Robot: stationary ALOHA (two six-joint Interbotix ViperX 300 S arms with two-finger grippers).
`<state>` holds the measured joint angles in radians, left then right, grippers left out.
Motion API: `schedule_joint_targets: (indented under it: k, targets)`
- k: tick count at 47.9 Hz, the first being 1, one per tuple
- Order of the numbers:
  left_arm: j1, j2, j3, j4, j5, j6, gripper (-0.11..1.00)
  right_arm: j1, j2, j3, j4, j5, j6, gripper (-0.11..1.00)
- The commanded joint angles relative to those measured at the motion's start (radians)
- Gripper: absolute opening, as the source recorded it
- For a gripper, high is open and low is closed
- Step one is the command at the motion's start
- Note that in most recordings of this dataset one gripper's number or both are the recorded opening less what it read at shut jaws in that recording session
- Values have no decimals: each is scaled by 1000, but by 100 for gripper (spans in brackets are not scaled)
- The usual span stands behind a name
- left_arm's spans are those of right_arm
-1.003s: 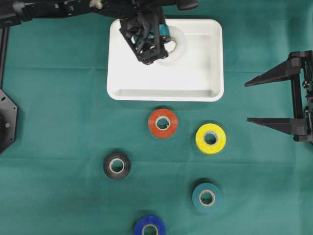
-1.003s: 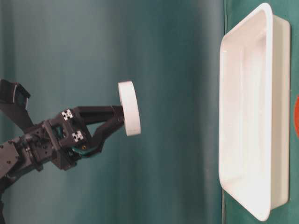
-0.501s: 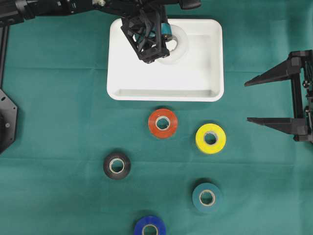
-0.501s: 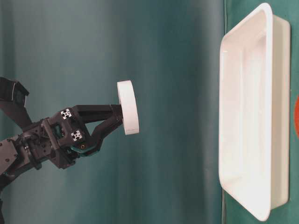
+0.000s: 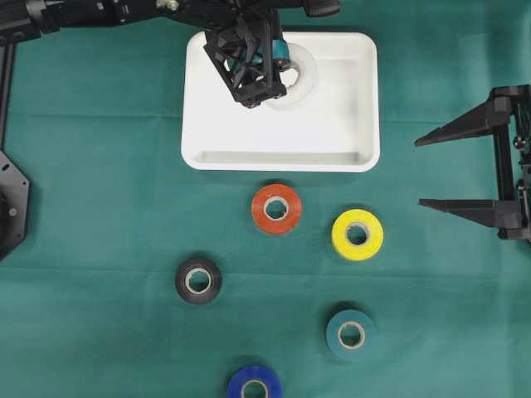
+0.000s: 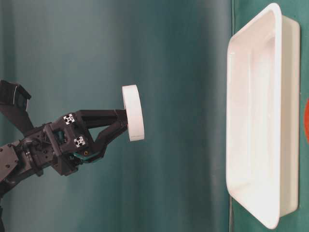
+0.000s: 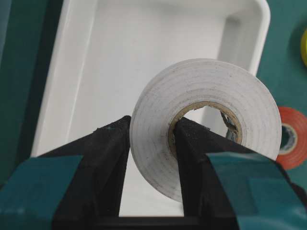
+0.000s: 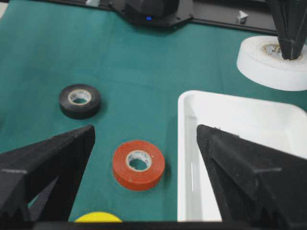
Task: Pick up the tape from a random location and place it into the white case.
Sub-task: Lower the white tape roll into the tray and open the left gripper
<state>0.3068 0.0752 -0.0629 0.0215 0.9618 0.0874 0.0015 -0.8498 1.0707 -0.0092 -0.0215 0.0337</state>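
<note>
1. We saw the left gripper clamped on the white tape, one finger through its core.
2. The tape hung above the white case, not touching it.
3. The right gripper stood wide apart, holding nothing.

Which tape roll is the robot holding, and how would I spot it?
Find the shallow rectangular white plastic tray at the top of the green cloth. Above it hangs the black left pincer, shut on a round white tape roll. It is the only white roll, and the only one lifted up rather than lying on the cloth.
</note>
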Motion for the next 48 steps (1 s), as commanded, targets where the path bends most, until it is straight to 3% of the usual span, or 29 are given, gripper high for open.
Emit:
schedule_joint_targets:
  k: [1,24,48]
  targets:
    - [2,-25,-12,2,-5,0,24,-2,3,-29,0,-5,0,91]
    - [5,0,17,2,-18,0,24,-2,5,-28,0,-5,0,91]
    - [44,117,140,2,-221,0,24,-2,6,-26,0,2,0,91]
